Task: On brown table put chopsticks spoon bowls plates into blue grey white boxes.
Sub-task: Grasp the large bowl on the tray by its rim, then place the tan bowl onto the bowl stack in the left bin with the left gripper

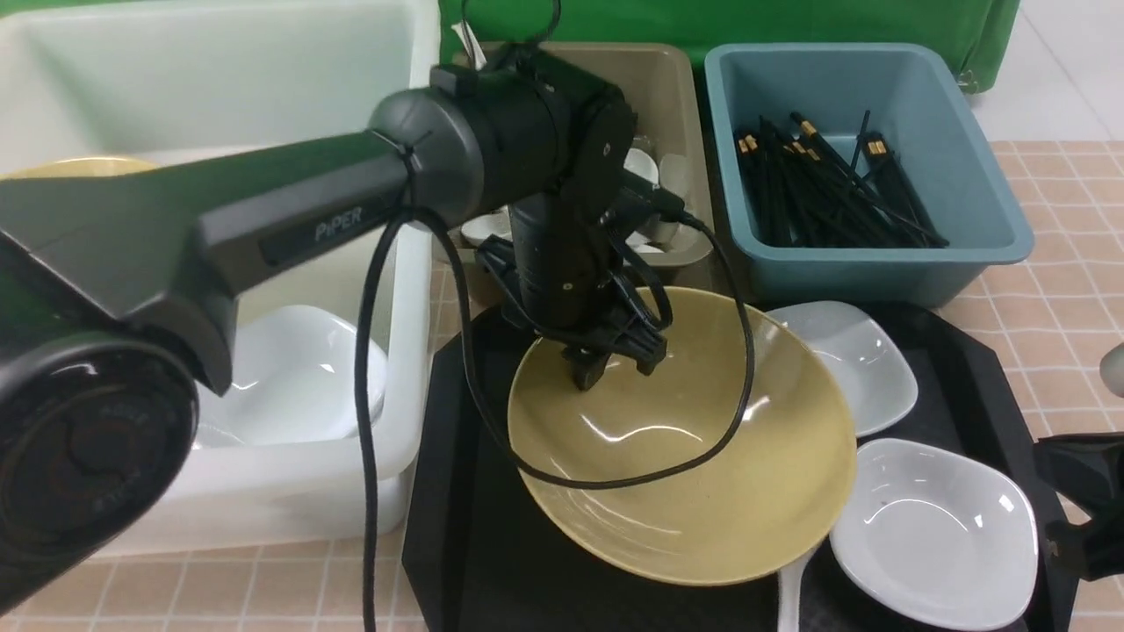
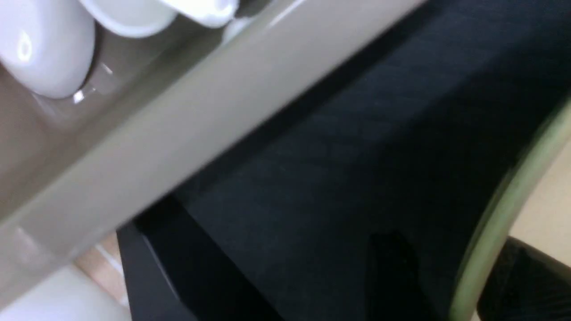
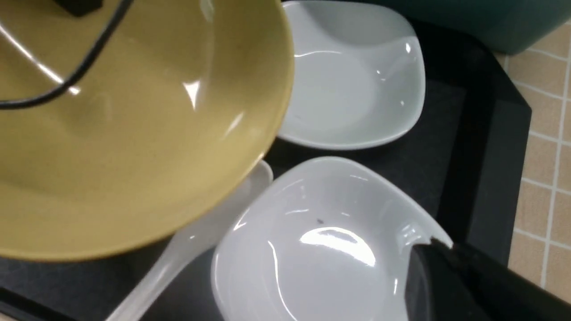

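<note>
Left hand (image 1: 619, 369) straddles the 10 o'clock rim of the glossy mustard bowl (image 1: 685, 474) on the black textured tray (image 1: 457, 527); whether it clamps cannot be told. Right hand (image 1: 1067, 509), at 4 o'clock, hangs at the near rounded-square white plate (image 1: 935, 535)'s corner; its jaws are unreadable. Black chopsticks (image 1: 825, 193) lie in the blue tub (image 1: 992, 219) at 1 o'clock on the tiled table (image 1: 1071, 290).

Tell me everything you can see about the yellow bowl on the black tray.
The bowl is large, round, deep, glossy mustard yellow, ceramic-looking and empty. It sits open side up on the black tray. Its near rim covers part of a white spoon, and its right edge overlaps a white plate. The left gripper is at its far left rim, and a black cable hangs across its inside.
</note>
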You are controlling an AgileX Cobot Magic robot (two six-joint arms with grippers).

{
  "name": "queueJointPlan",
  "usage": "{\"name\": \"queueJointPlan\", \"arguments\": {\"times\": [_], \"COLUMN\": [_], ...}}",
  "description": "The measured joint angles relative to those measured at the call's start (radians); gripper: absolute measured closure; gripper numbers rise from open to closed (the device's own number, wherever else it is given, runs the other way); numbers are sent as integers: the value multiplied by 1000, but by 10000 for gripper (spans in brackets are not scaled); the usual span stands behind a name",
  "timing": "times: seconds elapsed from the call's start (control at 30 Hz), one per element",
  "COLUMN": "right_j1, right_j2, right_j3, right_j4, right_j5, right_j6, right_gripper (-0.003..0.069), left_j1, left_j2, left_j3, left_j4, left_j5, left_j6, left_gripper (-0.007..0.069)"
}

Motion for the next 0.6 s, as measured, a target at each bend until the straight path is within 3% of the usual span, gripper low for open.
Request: {"name": "queueJointPlan", "arguments": {"times": [0.23, 0.6], "right_j1": [0, 0], "right_j2": [0, 1], "right_j3": [0, 0], "right_j4": [1, 1], "right_j5": [-2, -2], "right_j6": [16, 20], "right_gripper": [570, 562], "left_j1": [2, 17], "left_j2": [-163, -533], "left_j3": [-17, 40], "left_j4": [-50, -67], "left_j5": [12, -180], "left_j6": [1, -52], "left_gripper": [612, 615]}}
